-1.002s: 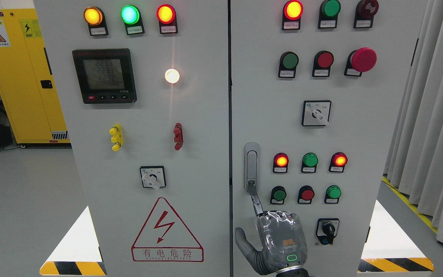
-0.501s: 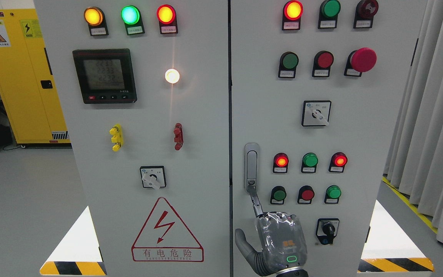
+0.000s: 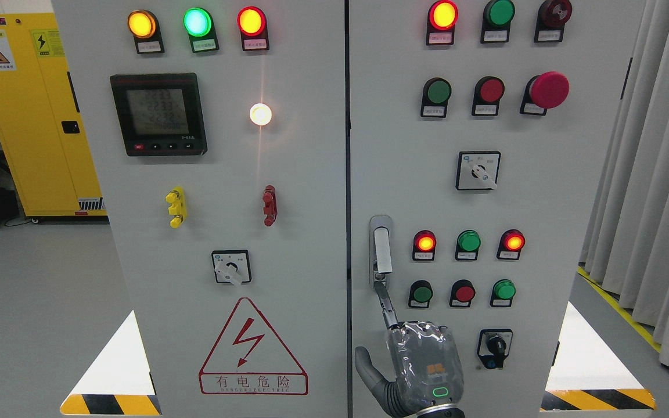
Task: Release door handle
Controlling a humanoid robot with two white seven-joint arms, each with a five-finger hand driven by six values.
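Note:
The silver door handle sits at the left edge of the right cabinet door. Its lever stands tilted out of its housing at the lower end. My right hand, wrapped in clear plastic, comes up from the bottom edge just below the handle. Its index finger is stretched upward, with the tip touching the round button at the handle's foot. The thumb is spread out to the left. The hand grasps nothing, and its other fingers are hidden behind its back.
The right door carries lamps, push buttons, a red mushroom button and a black key switch right of my hand. The left door has a meter and a high-voltage warning triangle. A yellow cabinet stands at far left, grey curtains at right.
The handle's lever has sprung out of its housing; earlier it lay flush. My right hand has barely moved, its index finger staying at the handle's foot.

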